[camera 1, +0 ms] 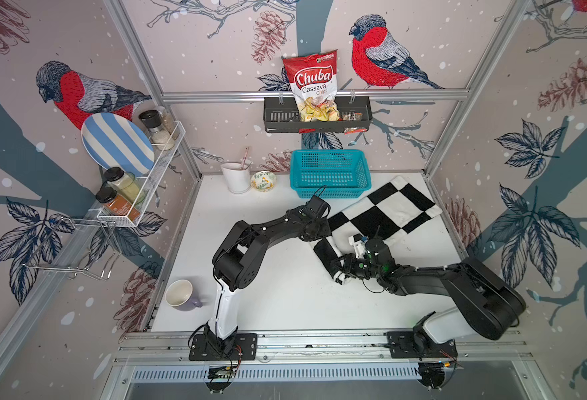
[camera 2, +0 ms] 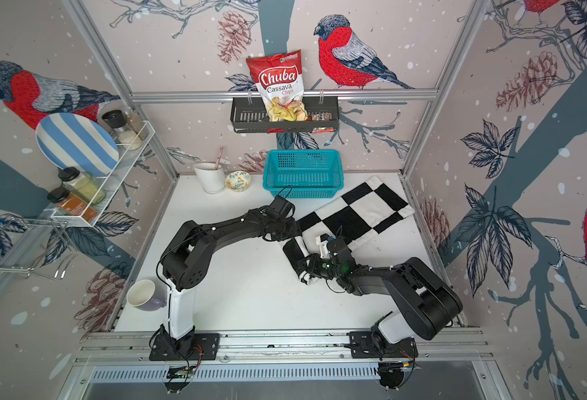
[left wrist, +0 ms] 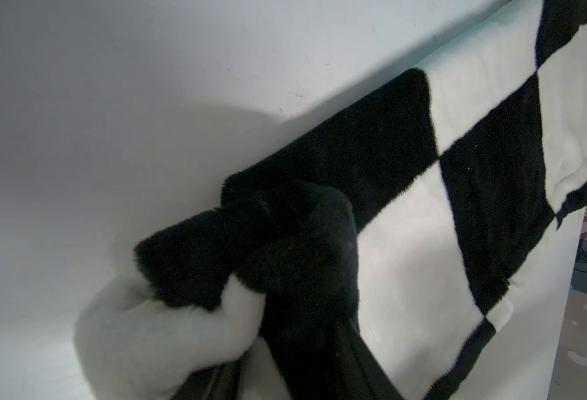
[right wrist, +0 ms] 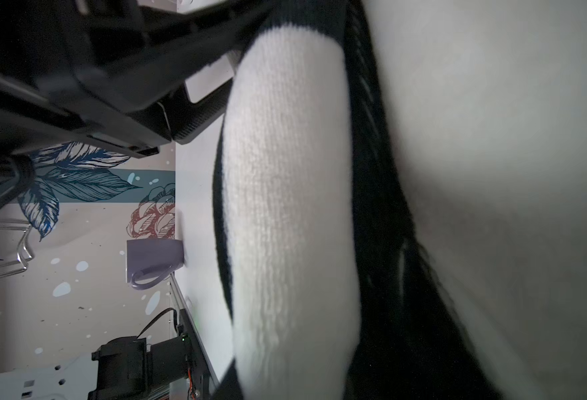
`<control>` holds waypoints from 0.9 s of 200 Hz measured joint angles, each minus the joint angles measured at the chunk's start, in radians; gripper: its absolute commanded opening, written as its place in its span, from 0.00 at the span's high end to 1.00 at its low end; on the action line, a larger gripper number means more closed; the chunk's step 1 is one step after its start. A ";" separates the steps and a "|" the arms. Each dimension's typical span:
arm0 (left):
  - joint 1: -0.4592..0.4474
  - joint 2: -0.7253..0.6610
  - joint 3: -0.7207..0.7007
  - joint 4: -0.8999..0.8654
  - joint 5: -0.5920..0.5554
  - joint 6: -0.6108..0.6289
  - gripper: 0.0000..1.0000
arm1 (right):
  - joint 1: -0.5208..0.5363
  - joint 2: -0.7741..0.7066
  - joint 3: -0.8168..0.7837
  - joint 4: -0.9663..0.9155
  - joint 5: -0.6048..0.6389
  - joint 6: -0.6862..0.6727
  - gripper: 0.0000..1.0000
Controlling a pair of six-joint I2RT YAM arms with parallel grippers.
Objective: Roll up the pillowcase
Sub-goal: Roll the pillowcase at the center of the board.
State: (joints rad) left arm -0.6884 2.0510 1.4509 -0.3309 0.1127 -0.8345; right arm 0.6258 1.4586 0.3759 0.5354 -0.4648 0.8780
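Checkered pillowcase (camera 1: 385,211), near end rolled, rest flat

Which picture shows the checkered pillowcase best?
A top view. In both top views the pillowcase shows nearly whole: flat checkered part plus the rolled near end. The left wrist view shows the pillowcase only as a bunched corner and some squares. The right wrist view shows the pillowcase as a close-up roll.

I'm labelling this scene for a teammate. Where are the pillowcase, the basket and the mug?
pillowcase (camera 1: 389,211): in a top view, on its flat, unrolled part.
basket (camera 1: 340,193): in a top view, on its front wall.
mug (camera 1: 180,293): in a top view, on its inside.
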 measured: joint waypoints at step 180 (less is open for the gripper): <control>-0.006 0.014 0.011 -0.007 -0.007 -0.004 0.55 | 0.537 0.078 0.385 -0.723 1.049 -0.489 0.24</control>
State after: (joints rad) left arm -0.6949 2.0647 1.4620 -0.3382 0.1055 -0.8383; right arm 1.1625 1.5364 0.7609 -0.1871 0.5842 0.3885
